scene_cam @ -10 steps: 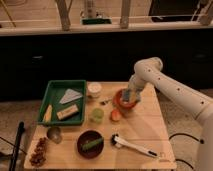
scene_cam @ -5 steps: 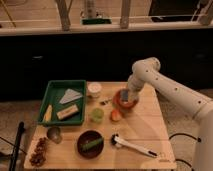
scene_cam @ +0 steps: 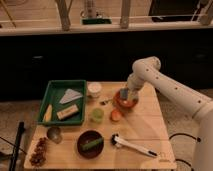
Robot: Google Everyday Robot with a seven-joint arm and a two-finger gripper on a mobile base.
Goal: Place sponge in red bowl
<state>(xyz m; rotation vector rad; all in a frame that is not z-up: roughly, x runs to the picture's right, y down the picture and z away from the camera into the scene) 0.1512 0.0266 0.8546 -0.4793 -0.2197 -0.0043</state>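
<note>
The red bowl [scene_cam: 126,103] stands on the wooden table [scene_cam: 145,127], right of centre toward the back. My gripper [scene_cam: 123,95] reaches down from the white arm [scene_cam: 150,72] into the bowl's opening. The blue-grey sponge [scene_cam: 123,93] sits at the gripper's tip, just over the bowl's inside, and the gripper is opening. The arm covers the back of the bowl.
A green tray [scene_cam: 55,92] at the left holds a grey triangular piece [scene_cam: 70,95], a tan block [scene_cam: 67,113] and a yellow item [scene_cam: 48,113]. Also on the table: a white cup [scene_cam: 94,89], green cup [scene_cam: 97,115], orange ball [scene_cam: 115,115], dark brown bowl [scene_cam: 90,143], white-handled tool [scene_cam: 133,146] and metal cup [scene_cam: 54,133].
The gripper with the sponge has shifted slightly left over the red bowl. Nothing else has moved.
</note>
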